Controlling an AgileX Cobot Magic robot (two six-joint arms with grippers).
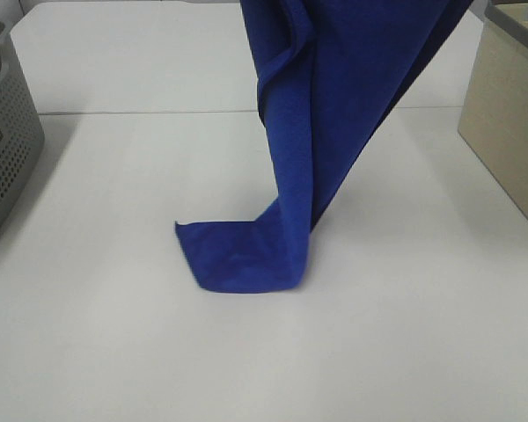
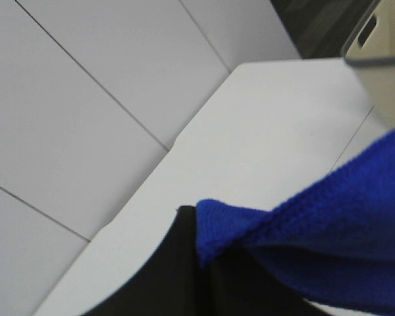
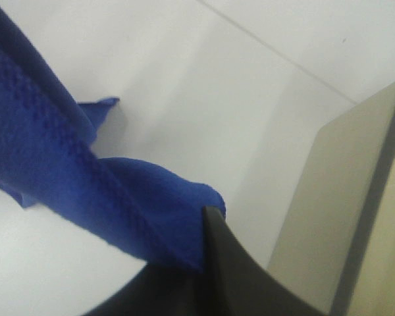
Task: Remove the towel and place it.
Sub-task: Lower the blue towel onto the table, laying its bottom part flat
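Blue plush towel hangs from the top centre of the high view, its lower end folded on the white table at mid-frame, with the left gripper and right gripper held high and each pinched closed on its upper edge, so the placing step seems in hand and next calls for lowering it flat.

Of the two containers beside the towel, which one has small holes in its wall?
The grey basket at the left of the high view: its wall is dotted with holes. The beige box at the right has plain walls.
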